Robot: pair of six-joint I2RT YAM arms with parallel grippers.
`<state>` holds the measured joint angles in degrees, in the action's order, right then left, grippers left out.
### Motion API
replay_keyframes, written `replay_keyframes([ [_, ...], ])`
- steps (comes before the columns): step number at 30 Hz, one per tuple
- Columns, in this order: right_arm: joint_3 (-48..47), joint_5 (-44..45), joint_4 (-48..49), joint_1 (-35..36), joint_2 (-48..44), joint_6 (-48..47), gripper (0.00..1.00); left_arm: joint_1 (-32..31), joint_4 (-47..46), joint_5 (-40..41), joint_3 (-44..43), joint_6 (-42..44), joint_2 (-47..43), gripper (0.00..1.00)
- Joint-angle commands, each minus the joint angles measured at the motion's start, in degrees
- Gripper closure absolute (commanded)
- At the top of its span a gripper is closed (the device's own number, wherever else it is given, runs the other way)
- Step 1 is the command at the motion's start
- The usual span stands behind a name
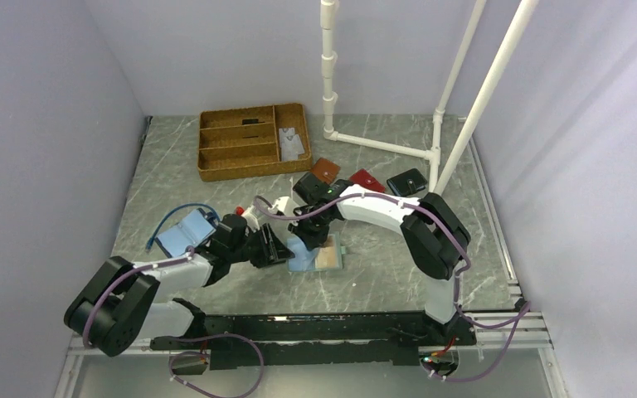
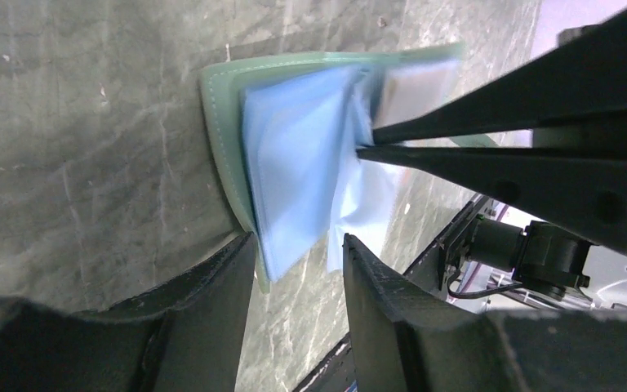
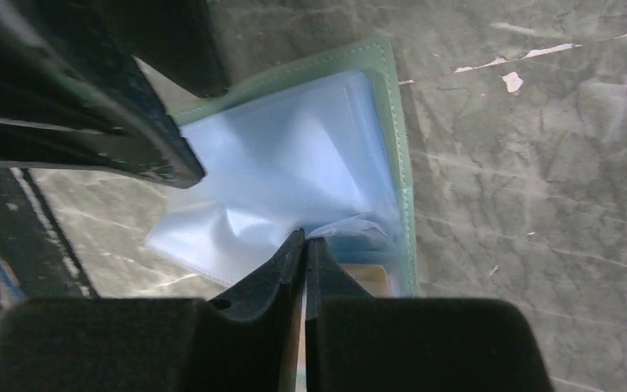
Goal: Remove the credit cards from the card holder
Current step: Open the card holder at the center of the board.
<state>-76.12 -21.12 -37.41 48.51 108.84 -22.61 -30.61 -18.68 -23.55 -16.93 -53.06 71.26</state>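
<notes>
Top view: you see the card holder (image 1: 305, 262) only in part; both arms cover its far and left sides. Left wrist view: one end is blurred. Right wrist view: the right fingers (image 3: 282, 278) hide what they pinch and most of the tan card (image 3: 371, 278). Basket (image 1: 232, 172) contents too small to tell.
</notes>
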Motion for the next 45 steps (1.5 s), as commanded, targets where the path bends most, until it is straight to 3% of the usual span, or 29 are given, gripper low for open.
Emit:
replay_keyframes([
  [1,-3.11,-8.78,0.10,-1.66,0.00,5.98,0.92,0.03,-6.36,-1.56,-0.63,-0.34,3.09,0.51],
  [9,-1.62,-17.93,6.87,-9.32,7.31,18.82,0.84,0.10,-5.52,-1.64,-0.78,0.33,2.68,0.50],
  [18,1.24,-36.95,13.25,-13.72,9.88,27.64,0.55,0.09,-2.60,-1.23,-2.17,1.40,2.22,0.49],
  [22,1.94,-44.97,16.07,-13.80,10.34,30.91,0.47,0.07,-1.09,-1.56,-3.01,2.04,1.43,0.49],
  [26,2.90,-49.06,19.44,-13.88,10.05,34.29,0.44,0.03,0.42,-2.14,-3.51,3.18,-1.39,0.49],
  [33,3.36,-48.82,22.14,-14.21,9.70,37.18,0.44,0.02,5.52,-2.30,-5.71,5.56,-8.56,0.49],
  [40,-3.13,-42.35,7.04,-15.17,6.08,19.50,0.46,-0.04,10.17,-0.46,-8.06,6.21,-10.97,0.52],
  [45,-5.91,-32.69,-3.36,-15.48,1.33,3.43,0.48,-0.06,5.00,-3.94,-9.21,3.99,-8.91,0.56],
])
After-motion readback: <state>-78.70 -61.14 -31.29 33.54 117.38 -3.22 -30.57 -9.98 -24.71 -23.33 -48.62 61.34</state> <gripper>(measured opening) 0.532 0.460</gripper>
